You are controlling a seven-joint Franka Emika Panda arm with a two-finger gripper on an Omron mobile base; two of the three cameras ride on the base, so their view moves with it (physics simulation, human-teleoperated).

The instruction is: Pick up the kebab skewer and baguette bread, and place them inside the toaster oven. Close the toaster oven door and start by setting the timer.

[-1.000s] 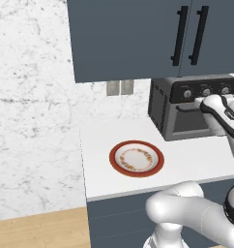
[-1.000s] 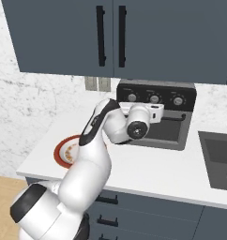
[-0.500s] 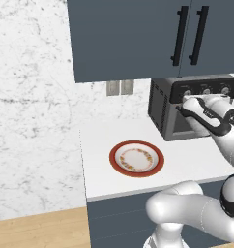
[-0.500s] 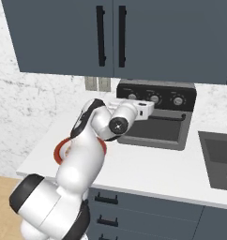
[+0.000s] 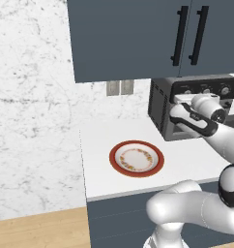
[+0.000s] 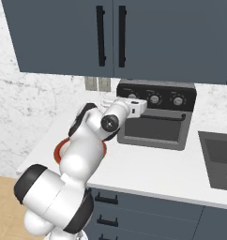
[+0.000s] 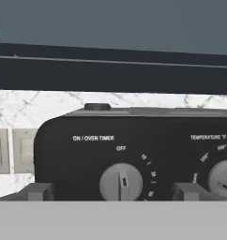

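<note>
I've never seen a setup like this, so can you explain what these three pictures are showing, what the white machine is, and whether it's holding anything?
The white machine is a robot arm on a drivable base, in a computer-rendered kitchen. Two pictures come from cameras on the base, behind the arm's left and right. The third comes from a camera on its hand.

On the counter stand a black toaster oven with its door closed, and a red-rimmed plate with no food on it. A sink lies to the right.

The gripper points at the oven's timer knob, its pointer at off. Its fingertips stand apart either side of the knob, holding nothing.
</note>
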